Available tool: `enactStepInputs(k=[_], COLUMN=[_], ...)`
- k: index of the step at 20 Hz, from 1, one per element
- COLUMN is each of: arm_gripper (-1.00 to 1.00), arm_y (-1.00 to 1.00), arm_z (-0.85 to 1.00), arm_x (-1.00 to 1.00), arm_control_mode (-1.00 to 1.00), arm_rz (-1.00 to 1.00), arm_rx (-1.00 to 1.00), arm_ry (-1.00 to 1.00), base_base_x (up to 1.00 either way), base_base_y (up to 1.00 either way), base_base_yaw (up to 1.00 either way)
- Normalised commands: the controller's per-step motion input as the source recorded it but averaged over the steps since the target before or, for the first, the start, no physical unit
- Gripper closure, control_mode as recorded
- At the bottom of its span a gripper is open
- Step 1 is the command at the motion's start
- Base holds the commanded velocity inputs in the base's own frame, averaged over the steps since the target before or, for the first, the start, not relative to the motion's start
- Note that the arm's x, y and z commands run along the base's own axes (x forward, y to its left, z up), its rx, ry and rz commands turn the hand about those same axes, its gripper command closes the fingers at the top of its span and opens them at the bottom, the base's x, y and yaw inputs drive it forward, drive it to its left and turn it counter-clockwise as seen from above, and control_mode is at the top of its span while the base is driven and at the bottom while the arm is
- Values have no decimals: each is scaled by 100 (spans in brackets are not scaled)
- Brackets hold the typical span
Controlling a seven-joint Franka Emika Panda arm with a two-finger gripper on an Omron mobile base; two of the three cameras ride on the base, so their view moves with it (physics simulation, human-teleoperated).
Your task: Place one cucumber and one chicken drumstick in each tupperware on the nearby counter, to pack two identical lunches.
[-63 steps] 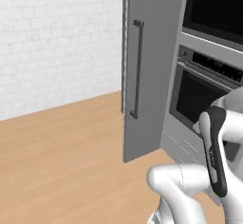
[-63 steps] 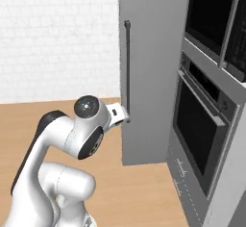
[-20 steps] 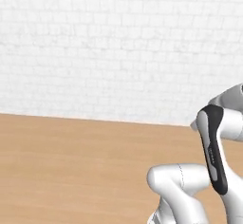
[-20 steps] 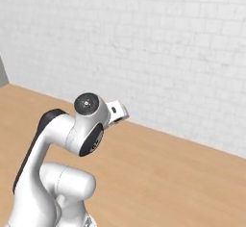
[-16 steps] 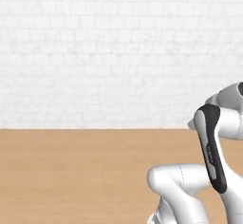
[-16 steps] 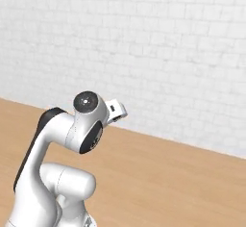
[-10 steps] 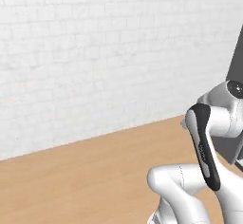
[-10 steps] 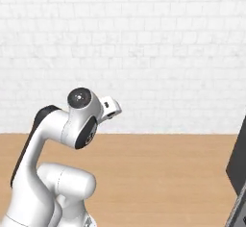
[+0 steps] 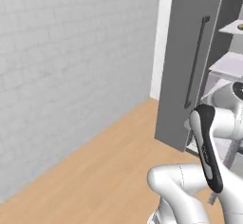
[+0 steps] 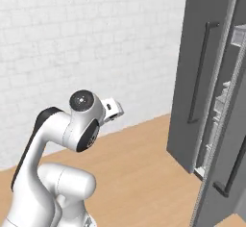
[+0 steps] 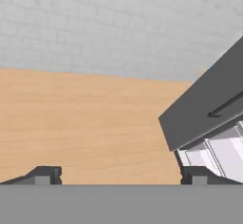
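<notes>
Hand view: jaws spread wide, empty | left base view: fridge door [image 9: 190, 66] open, shelves [image 9: 228, 66] inside

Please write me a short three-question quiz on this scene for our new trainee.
1. True or false: the grey fridge door stands open.
2. The fingers are: A) open with nothing between them, B) shut on a cucumber, C) shut on the door handle.
3. What material does the floor look like?

Key: 1 true; 2 A; 3 light wood.
</notes>
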Motion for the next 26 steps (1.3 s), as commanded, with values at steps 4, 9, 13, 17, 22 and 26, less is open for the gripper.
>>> enactStepInputs(k=[4, 9, 13, 17, 22, 26], arm_gripper=[-100, -100, -100, -100, -100, -100], arm_y=[0, 0, 0, 0, 0, 0], arm_z=[0, 0, 0, 0, 0, 0], arm_x=[0, 0, 0, 0, 0, 0], arm_control_mode=[100, 100, 100, 100, 100, 100], arm_rz=[0, 0, 0, 0, 0, 0], arm_rx=[0, 0, 0, 0, 0, 0], arm_ry=[0, 0, 0, 0, 0, 0], base_base_x=[85, 86, 100, 97, 82, 49], base_base_y=[79, 83, 100, 84, 68, 15], base_base_yaw=[-77, -75, -62, -69, -75, -40])
